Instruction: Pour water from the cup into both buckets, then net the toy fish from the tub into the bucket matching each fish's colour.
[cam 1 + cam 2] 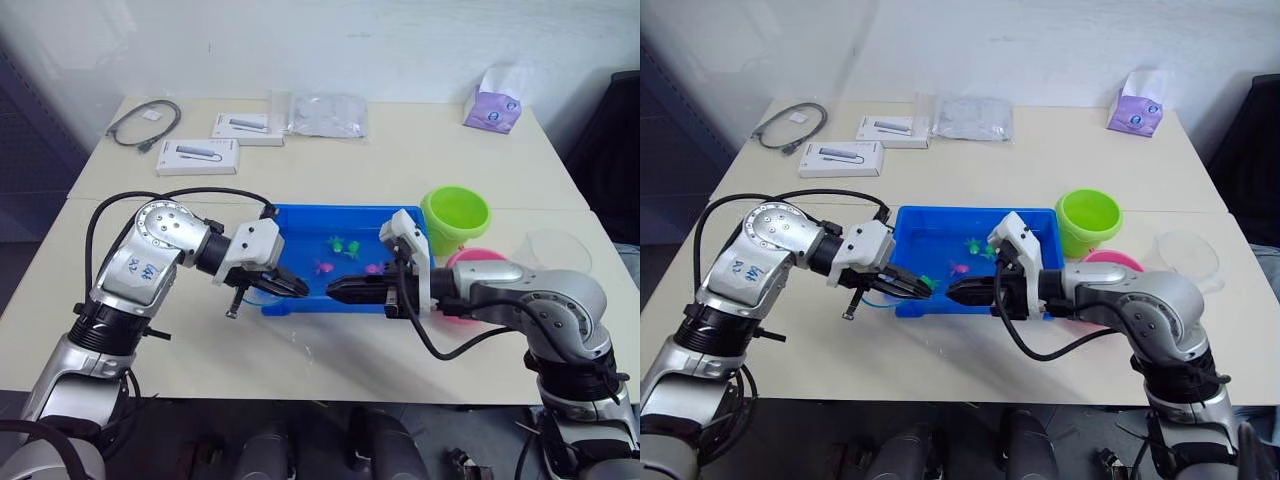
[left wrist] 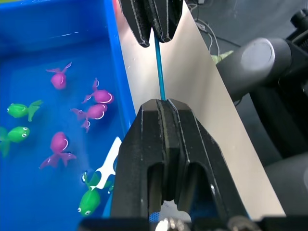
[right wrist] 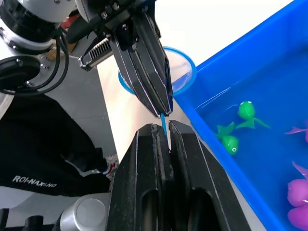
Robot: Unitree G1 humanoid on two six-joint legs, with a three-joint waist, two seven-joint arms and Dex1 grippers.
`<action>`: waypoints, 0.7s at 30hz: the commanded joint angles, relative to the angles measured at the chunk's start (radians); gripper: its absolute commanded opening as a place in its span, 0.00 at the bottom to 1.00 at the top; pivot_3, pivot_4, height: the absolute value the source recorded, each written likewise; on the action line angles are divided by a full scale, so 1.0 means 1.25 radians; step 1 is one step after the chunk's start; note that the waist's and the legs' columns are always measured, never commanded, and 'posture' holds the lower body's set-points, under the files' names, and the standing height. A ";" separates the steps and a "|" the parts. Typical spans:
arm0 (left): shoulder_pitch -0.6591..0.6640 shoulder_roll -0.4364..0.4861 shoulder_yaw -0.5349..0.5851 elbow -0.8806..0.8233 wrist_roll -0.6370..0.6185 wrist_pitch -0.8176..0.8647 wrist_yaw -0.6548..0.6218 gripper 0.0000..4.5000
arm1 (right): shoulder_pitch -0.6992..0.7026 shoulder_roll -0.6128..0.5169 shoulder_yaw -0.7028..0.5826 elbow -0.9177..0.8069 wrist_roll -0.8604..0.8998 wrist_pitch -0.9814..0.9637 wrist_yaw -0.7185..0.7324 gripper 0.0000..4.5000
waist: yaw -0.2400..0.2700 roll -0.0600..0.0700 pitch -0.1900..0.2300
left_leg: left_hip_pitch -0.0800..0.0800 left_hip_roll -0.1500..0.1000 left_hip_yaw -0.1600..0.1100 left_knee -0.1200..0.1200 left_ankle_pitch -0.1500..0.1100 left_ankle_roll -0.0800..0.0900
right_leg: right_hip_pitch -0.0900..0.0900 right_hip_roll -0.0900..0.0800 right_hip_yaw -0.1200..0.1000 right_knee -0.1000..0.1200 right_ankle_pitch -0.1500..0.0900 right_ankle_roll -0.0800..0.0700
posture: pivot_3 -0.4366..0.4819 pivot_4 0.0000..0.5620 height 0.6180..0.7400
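The blue tub (image 1: 340, 209) sits mid-table with water, several pink fish (image 2: 96, 96) and green fish (image 2: 19, 109) in it. At its near left corner my left gripper (image 1: 300, 288) and right gripper (image 1: 335, 290) meet tip to tip. Both are shut on the thin blue handle (image 2: 160, 72) of the net. The net's blue hoop (image 3: 185, 72) hangs under the left gripper, just outside the tub. The green bucket (image 1: 455, 215) and pink bucket (image 1: 478, 258) stand right of the tub. The clear cup (image 1: 558, 250) is further right.
Two white boxes (image 1: 196, 156), a grey cable (image 1: 145, 122) and a clear bag (image 1: 327, 113) lie along the back. A purple tissue pack (image 1: 492, 106) stands at the back right. The table's front edge runs nearer to me than both grippers.
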 commanded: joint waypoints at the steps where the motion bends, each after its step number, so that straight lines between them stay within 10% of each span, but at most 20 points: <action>1: -0.014 -0.018 0.075 -0.033 -0.077 0.032 0.027 0.30 | 0.011 -0.007 -0.004 -0.041 -0.007 -0.050 0.042 0.00 | -0.001 0.000 0.000 | 0.000 0.000 0.000 0.000 0.000 0.000 | 0.000 0.000 0.000 0.000 0.000 0.000 | 0.48 0.27 1.00; 8: -0.066 0.021 0.256 0.151 -0.112 -0.023 0.098 0.99 | 0.078 -0.120 -0.088 -0.075 -0.039 -0.125 0.105 0.00 | -0.002 0.000 0.000 | 0.000 0.000 -0.001 0.000 0.000 0.000 | 0.000 0.000 0.000 0.000 0.000 0.000 | 0.48 0.27 1.00; 13: 0.018 0.115 0.298 0.225 -0.096 -0.064 0.044 0.99 | 0.143 -0.209 -0.180 -0.081 -0.118 -0.209 0.105 0.00 | -0.003 0.000 0.000 | 0.000 0.000 0.000 0.000 0.000 0.000 | 0.000 0.000 -0.001 0.000 0.000 0.000 | 0.48 0.27 1.00; 21: 0.194 0.040 0.312 0.071 -0.150 -0.025 0.131 0.99 | 0.232 -0.359 -0.128 -0.034 -0.438 -0.437 0.106 0.00 | 0.015 -0.001 0.000 | 0.001 -0.001 0.001 0.000 0.000 0.000 | 0.001 -0.001 0.001 -0.001 0.001 0.002 | 0.48 0.27 1.00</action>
